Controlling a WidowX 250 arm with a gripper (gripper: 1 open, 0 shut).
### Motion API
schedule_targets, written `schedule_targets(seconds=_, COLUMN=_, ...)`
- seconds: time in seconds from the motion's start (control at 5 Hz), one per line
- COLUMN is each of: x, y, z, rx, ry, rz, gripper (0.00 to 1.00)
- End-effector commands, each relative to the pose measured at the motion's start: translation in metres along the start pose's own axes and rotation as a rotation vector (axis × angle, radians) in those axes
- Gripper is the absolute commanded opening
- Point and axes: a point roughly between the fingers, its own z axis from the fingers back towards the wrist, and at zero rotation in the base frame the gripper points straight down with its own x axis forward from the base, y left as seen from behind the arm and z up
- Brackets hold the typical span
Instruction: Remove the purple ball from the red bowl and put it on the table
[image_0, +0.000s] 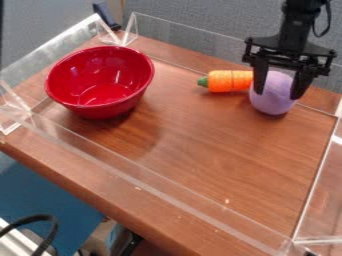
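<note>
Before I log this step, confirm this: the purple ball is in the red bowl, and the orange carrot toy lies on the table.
The purple ball is not in the red bowl; the camera view shows it on the table, beside the orange carrot toy.

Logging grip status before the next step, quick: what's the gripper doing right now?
Gripper: open, fingers straddling the purple ball; whether they touch or grip it can't be told.
</note>
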Motion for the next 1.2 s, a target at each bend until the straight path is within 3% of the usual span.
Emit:
schedule_targets(seconds=0.0, x=-0.003, y=0.004, z=0.004, rx=-0.012, ry=-0.032, rz=0.007, gripper=1.0)
schedule_targets(seconds=0.2, x=-0.007, y=0.011, z=-0.006, rx=-0.016, ry=-0.03, rz=0.012, gripper=1.0)
schedule_targets(seconds=0.6, x=0.013, y=0.012, z=-0.01, rx=-0.017, ry=-0.042, rz=0.045, gripper=1.0)
schedule_targets(seconds=1.0, x=0.005, y=-0.003, z=0.0, rx=-0.024, ry=-0.045, rz=0.058, gripper=1.0)
